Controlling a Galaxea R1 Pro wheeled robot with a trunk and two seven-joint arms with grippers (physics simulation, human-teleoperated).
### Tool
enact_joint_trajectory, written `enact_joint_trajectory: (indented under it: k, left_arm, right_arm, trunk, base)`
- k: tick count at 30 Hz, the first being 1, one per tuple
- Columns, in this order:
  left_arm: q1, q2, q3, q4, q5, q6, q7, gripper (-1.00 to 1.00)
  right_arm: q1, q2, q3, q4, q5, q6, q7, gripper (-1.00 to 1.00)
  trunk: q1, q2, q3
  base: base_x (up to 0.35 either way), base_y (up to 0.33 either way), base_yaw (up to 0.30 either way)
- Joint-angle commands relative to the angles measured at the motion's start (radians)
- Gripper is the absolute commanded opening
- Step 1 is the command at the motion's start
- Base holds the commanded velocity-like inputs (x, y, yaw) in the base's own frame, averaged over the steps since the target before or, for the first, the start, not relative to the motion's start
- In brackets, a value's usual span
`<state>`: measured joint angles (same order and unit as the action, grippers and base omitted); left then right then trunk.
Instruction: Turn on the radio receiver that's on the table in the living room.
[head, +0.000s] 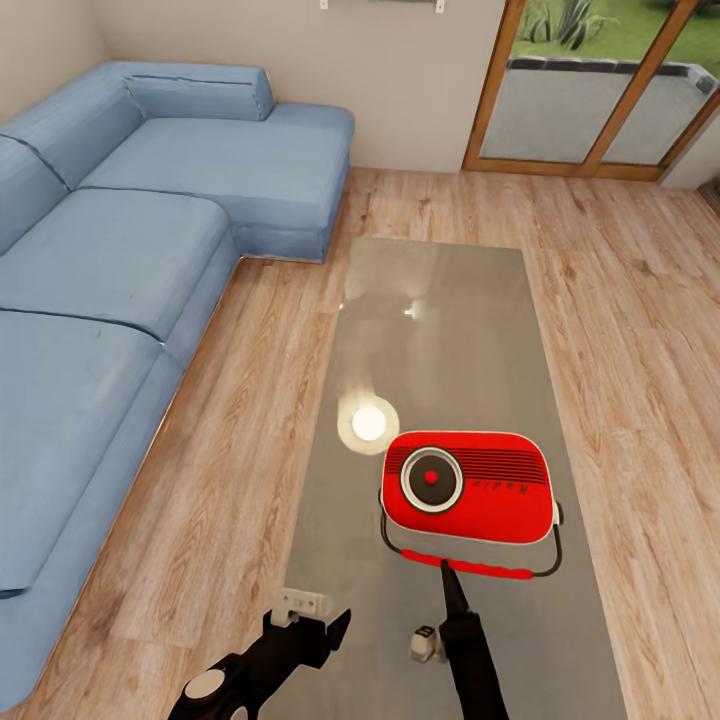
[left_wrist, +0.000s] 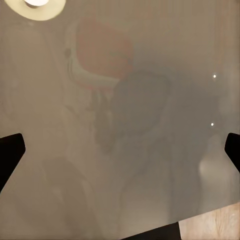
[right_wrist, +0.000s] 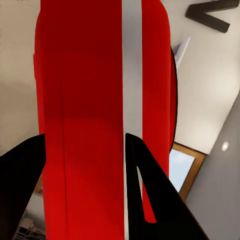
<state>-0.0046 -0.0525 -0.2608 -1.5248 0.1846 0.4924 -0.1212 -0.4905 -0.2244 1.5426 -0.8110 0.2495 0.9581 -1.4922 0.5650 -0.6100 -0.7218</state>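
a: what takes up the most room?

b: the blue sectional sofa (head: 110, 260), running down the whole left side and turning along the far wall. the wooden floor (head: 620, 330) spreads around it, and wood-framed glass doors (head: 600, 90) stand at the far right with greenery behind them.

a: and the table?

b: the table (head: 440, 310) is long and low with a glossy grey top, stretching from near the robot away toward the far wall. a bright lamp reflection (head: 368, 424) glows on it, just left of and slightly beyond the radio.

a: where's the radio receiver?

b: the radio receiver (head: 468, 487) is held up above the near half of the table, toward its right edge, red face up with a round dial on the left and its thin handle on the near side. in the right wrist view its red body and white band (right_wrist: 132, 65) sit very close, between the dark fingers (right_wrist: 145, 200).

a: the right gripper?

b: the right gripper (head: 452, 590) reaches from the near edge, its tip at the radio's near side by the handle. its jaws stand apart with the radio's body between them, holding it up.

a: the left one?

b: the left gripper (head: 300, 628) hovers low at the near left part of the table, jaws wide apart, with nothing between them but the reflective tabletop (left_wrist: 150, 150).
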Motion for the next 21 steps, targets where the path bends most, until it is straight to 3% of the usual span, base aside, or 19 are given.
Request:
enact_joint_trajectory:
  k: [1,21]
  left_arm:
    - [0.0,-0.001,0.0,-0.001,0.0,0.0,0.0,1.0]
    - [0.0,-0.006,0.0,-0.009,0.001,0.015,0.0,1.0]
  right_arm:
    - [0.001,0.0,0.0,0.0,0.007,0.002,0.0,-1.0]
    - [0.003,0.005,0.002,-0.011,0.005,-0.011,0.011,-1.0]
  trunk:
    - [0.0,0.0,0.0]
    - [0.0,0.0,0.0]
  base:
    - [0.0,0.0,0.0]
    - [0.0,0.0,0.0]
